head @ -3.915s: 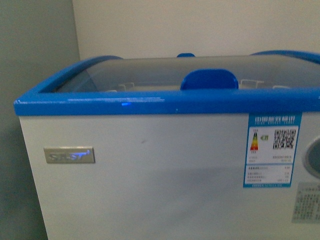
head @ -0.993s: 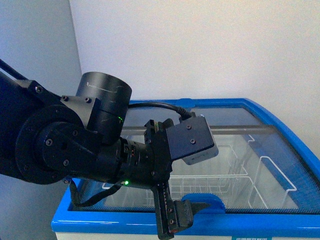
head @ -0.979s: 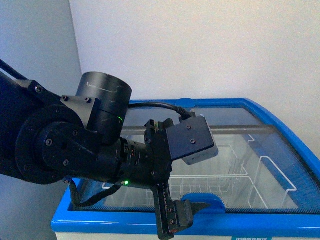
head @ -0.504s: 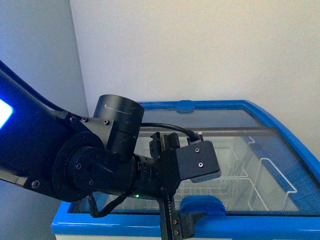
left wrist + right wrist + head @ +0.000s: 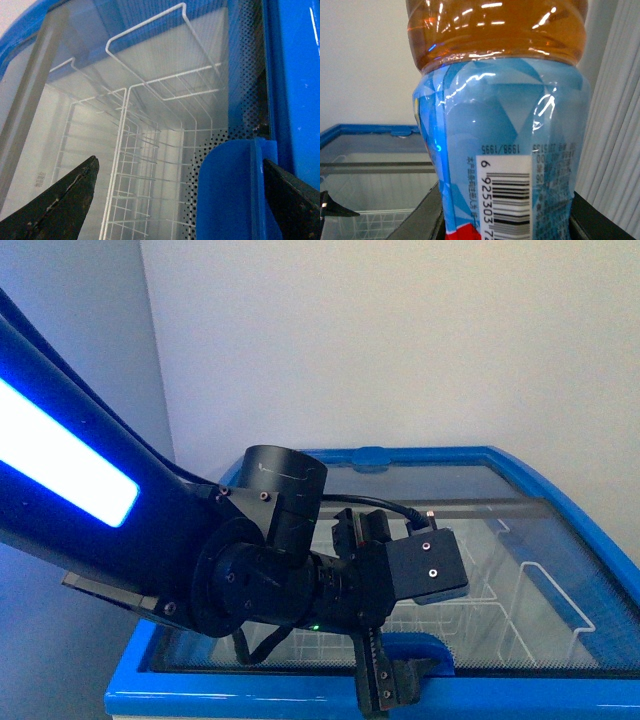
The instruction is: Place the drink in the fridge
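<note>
At fridge (image 5: 200, 695) front rim, left tool (image 5: 179, 164) wide, straddling lid handle (image 5: 230, 195); glass lid (image 5: 500, 570) looks shut. Elsewhere right tool (image 5: 505, 222) clamps drink (image 5: 500, 125), fridge ahead of it. Left arm nearer; lid likely slides first.

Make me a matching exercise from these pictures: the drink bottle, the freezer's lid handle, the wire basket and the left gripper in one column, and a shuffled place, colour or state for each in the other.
Column one
1. drink bottle
2. lid handle
3. wire basket
4. left gripper

Column two
A. white, inside the freezer under the glass lid
B. open, straddling the handle
C. amber liquid and light blue label, held in the right gripper
D. solid blue, at the front edge of the glass lid

Pairs: 1-C, 2-D, 3-A, 4-B.
</note>
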